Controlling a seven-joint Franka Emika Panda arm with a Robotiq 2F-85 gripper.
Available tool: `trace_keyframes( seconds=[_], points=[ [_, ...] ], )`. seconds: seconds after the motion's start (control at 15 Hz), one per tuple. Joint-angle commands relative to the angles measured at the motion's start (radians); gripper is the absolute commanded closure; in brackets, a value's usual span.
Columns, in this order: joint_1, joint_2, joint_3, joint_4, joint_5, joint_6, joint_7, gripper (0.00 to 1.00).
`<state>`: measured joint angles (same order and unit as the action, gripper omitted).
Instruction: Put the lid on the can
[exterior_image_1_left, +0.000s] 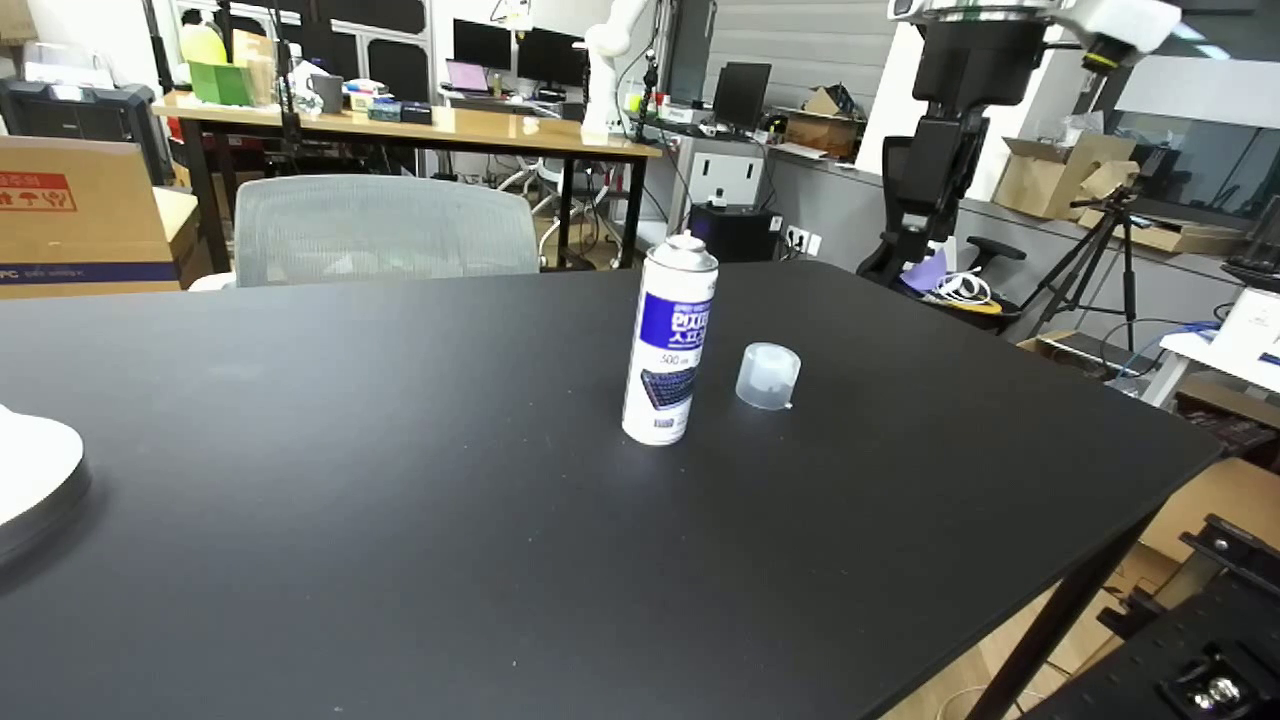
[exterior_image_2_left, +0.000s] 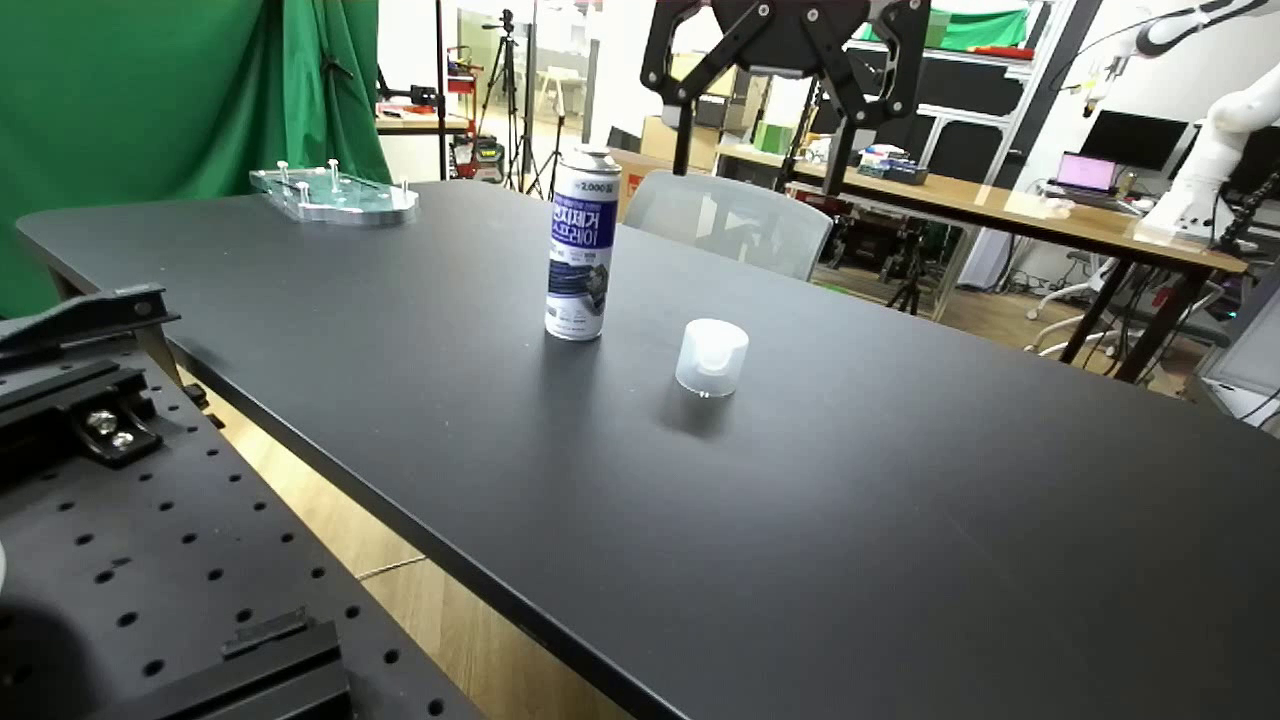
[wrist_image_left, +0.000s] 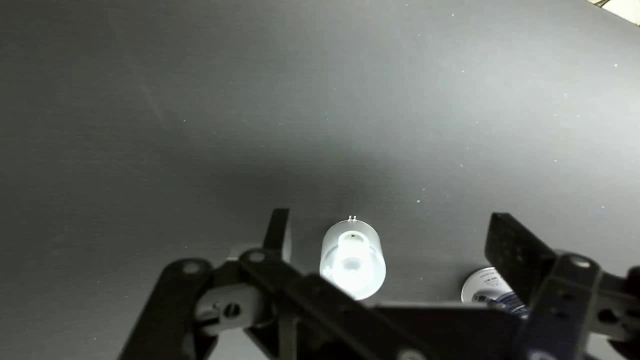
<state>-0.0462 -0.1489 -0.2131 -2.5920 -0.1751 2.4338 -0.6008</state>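
Note:
The lid (exterior_image_1_left: 768, 377) is a small translucent cap standing on the black table, and it also shows in an exterior view (exterior_image_2_left: 712, 357). The can (exterior_image_1_left: 670, 345) is a white spray can with a blue label, upright beside the lid, a short gap apart (exterior_image_2_left: 581, 245). My gripper (exterior_image_2_left: 757, 175) is open and empty, well above the table; it also shows in an exterior view (exterior_image_1_left: 908, 250). In the wrist view the lid (wrist_image_left: 353, 260) lies below, between the spread fingers (wrist_image_left: 390, 220), nearer the left one. The can (wrist_image_left: 487, 285) is partly hidden behind the right finger.
The black table (exterior_image_1_left: 350, 550) has its edge to the right of the lid. A clear plate with posts (exterior_image_2_left: 335, 195) lies at the table's far end. A white rounded object (exterior_image_1_left: 35, 470) is at the left. A grey chair (exterior_image_1_left: 385, 230) and a black perforated plate (exterior_image_2_left: 150, 600) adjoin the table.

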Motion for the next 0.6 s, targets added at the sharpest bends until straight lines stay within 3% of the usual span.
trace_keyframes(
  seconds=[0.0,0.53],
  points=[
    [-0.015,0.047,0.017,0.01,0.039,0.02,0.002,0.0],
    [-0.031,0.27,0.064,0.061,0.191,0.133,0.027,0.0]
  ],
)
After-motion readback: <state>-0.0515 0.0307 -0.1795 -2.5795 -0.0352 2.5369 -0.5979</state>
